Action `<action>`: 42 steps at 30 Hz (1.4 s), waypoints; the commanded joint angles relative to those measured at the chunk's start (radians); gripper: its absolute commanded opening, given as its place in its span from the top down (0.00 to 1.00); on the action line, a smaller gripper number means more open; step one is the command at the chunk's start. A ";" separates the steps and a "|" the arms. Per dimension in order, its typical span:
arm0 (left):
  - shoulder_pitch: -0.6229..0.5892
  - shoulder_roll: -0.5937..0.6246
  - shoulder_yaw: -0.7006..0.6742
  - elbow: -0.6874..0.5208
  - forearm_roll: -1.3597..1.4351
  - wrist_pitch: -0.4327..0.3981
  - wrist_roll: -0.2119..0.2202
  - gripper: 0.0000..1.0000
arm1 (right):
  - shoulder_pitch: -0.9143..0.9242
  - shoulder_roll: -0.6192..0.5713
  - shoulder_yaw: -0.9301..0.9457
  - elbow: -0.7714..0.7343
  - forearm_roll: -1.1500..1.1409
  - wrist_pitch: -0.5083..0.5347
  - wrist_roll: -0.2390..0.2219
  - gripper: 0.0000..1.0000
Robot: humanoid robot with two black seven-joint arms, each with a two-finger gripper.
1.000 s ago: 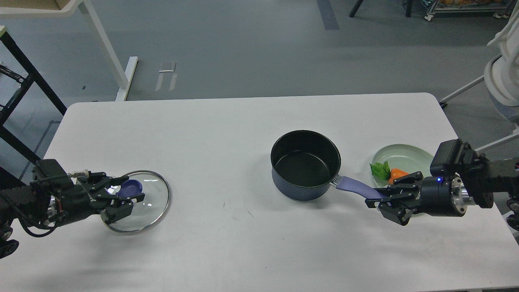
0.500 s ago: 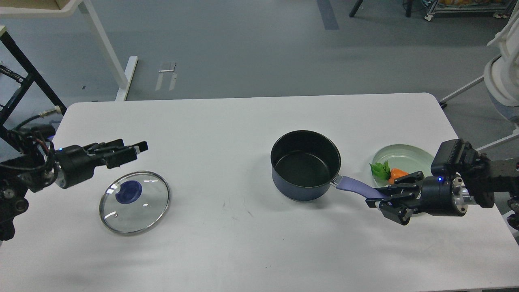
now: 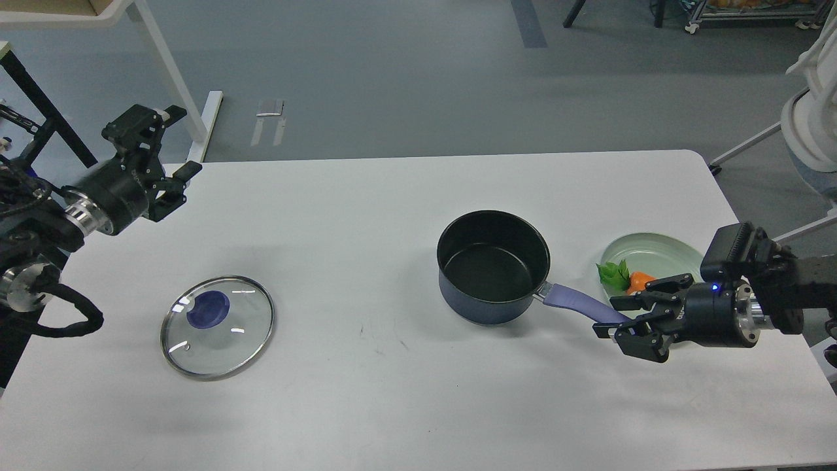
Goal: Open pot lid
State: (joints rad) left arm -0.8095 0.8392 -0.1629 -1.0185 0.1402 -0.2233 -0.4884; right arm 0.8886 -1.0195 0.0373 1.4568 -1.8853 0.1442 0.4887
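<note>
Pot lid (image 3: 217,327), round clear glass with a steel rim and a blue-purple central knob, lies flat on the white rounded-corner table (image 3: 366,196) toward our left, knob up, well apart from the pot and touched by neither of our grippers; a small steam vent shows near its lower left edge. Our small dark navy saucepan (image 3: 493,265) with the black inside stands uncovered right of the table's middle, nothing inside it; its long lavender-blue handle (image 3: 575,305) runs out to the right and slightly toward us. Our right gripper (image 3: 631,317) comes in from the right edge with its black fingers spread apart around the far end of that handle, one finger above it and one below; the handle's tip sits between them, and we cannot tell whether either finger actually touches it, though they are clearly not pressed together on it. A blue light glows on the gripper's body. Just behind this gripper sits a pale green round plate (image 3: 654,248), carrying an orange toy carrot (image 3: 639,281) with green leaves (image 3: 613,273), near the pot's handle but apart from it. Our left gripper (image 3: 167,147) is raised near the table's far left corner, well apart from the lid and pointing up and away from us; its fingers stand spread, with nothing between them. Beyond the table lies grey floor (image 3: 405,78).
</note>
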 commanded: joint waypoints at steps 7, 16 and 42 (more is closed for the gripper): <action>0.019 -0.060 -0.020 0.063 -0.143 -0.093 0.000 0.01 | 0.066 -0.100 0.035 0.000 0.478 -0.006 0.000 0.04; 0.041 -0.087 -0.024 0.063 -0.143 -0.102 0.000 0.01 | 0.049 -0.073 0.053 0.000 1.279 -0.087 0.000 0.02; 0.220 -0.215 -0.277 0.063 -0.143 -0.119 0.000 0.01 | -0.197 0.335 0.242 -0.197 1.905 -0.133 0.000 0.01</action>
State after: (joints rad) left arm -0.5916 0.6260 -0.4381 -0.9556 -0.0034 -0.3429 -0.4888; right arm 0.6938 -0.6901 0.2756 1.2630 0.0216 0.0057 0.4885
